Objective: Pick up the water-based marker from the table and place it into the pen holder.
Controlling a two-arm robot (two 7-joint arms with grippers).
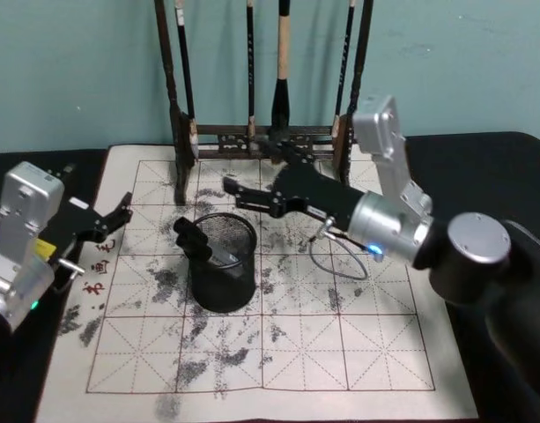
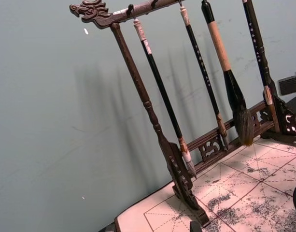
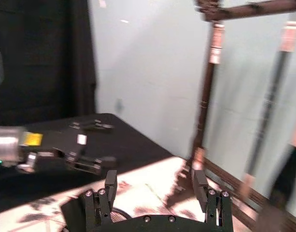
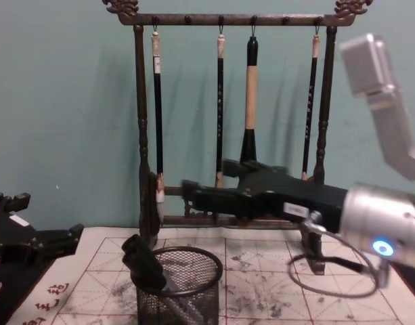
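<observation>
The pen holder (image 1: 224, 275) (image 4: 185, 292), a small round black mesh cup, stands on the gridded felt mat. A black water-based marker (image 1: 194, 240) (image 4: 143, 261) sits inside it, leaning on the left rim with its upper end sticking out. My right gripper (image 1: 243, 196) (image 3: 155, 186) (image 4: 193, 196) hovers just above and behind the cup, open, with nothing between its fingers (image 3: 110, 181). My left gripper (image 1: 118, 218) (image 4: 51, 244) rests open at the mat's left edge, apart from the cup.
A tall dark wooden brush rack (image 1: 186, 132) (image 2: 152, 121) (image 4: 143, 135) with several hanging brushes stands at the back of the mat (image 1: 340, 352), close behind the right gripper. Black cloth (image 1: 481, 159) covers the table around the mat. A teal wall (image 4: 58, 101) rises behind.
</observation>
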